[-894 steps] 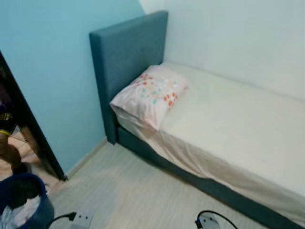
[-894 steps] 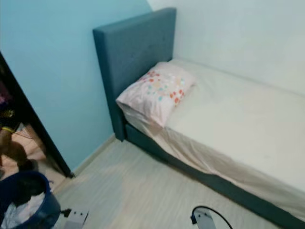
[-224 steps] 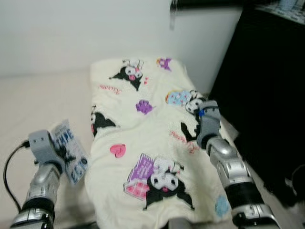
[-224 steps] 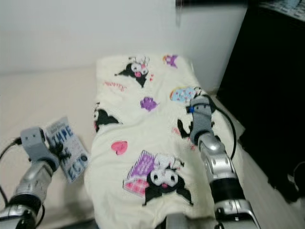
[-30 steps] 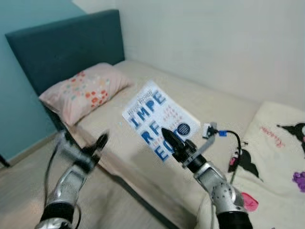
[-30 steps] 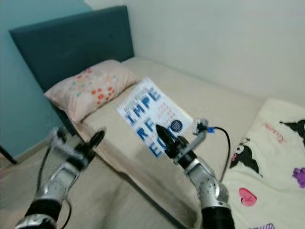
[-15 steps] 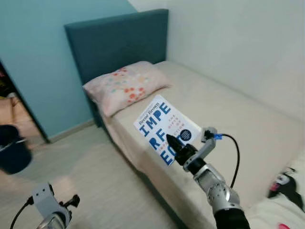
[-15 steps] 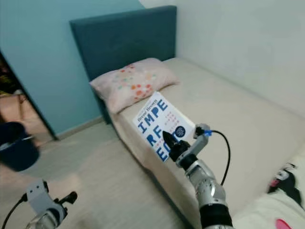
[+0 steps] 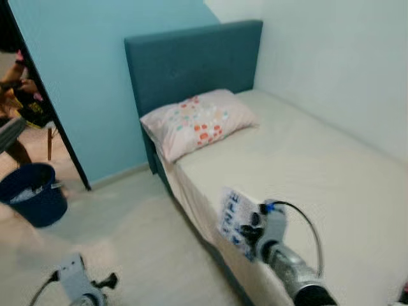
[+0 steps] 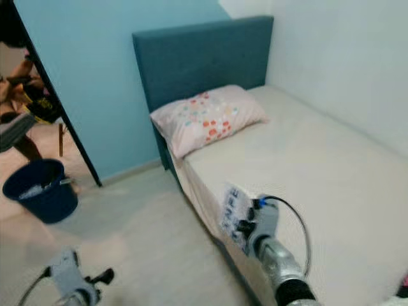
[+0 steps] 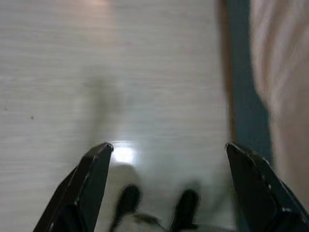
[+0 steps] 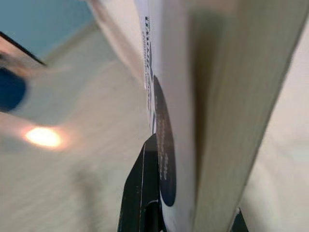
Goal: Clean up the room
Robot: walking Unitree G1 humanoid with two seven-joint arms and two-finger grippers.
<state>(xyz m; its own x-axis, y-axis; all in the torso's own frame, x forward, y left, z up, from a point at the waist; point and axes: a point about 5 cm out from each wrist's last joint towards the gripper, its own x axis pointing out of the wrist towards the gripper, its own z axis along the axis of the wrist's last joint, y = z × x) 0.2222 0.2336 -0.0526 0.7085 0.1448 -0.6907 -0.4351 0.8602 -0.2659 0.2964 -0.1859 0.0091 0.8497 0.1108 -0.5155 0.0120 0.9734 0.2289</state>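
We stand in a small bedroom with a pale wood-grain floor (image 9: pixel 134 242), a blue wall and a bed (image 9: pixel 331 172) against a white wall.

At the far left a round dark-blue bucket (image 9: pixel 33 193) sits on the floor by a dark door edge, with part of a person (image 9: pixel 19 95) beyond it. Our left gripper (image 11: pixel 174 193) hangs low over the floor beside the bed's teal base, its two black fingers (image 11: pixel 94 181) spread wide and holding nothing. Further right, a padded teal headboard (image 9: pixel 191 60) rises behind a soft pink pillow (image 9: pixel 197 121) dotted in red and green, lying on a smooth cream sheet. Our right gripper (image 9: pixel 250 231) is clamped on a white paperback book (image 9: pixel 233 220) with blue lettering, held upright and edge-on over the bed's near edge, its short side roughly vertical, cover facing our left toward the floor.
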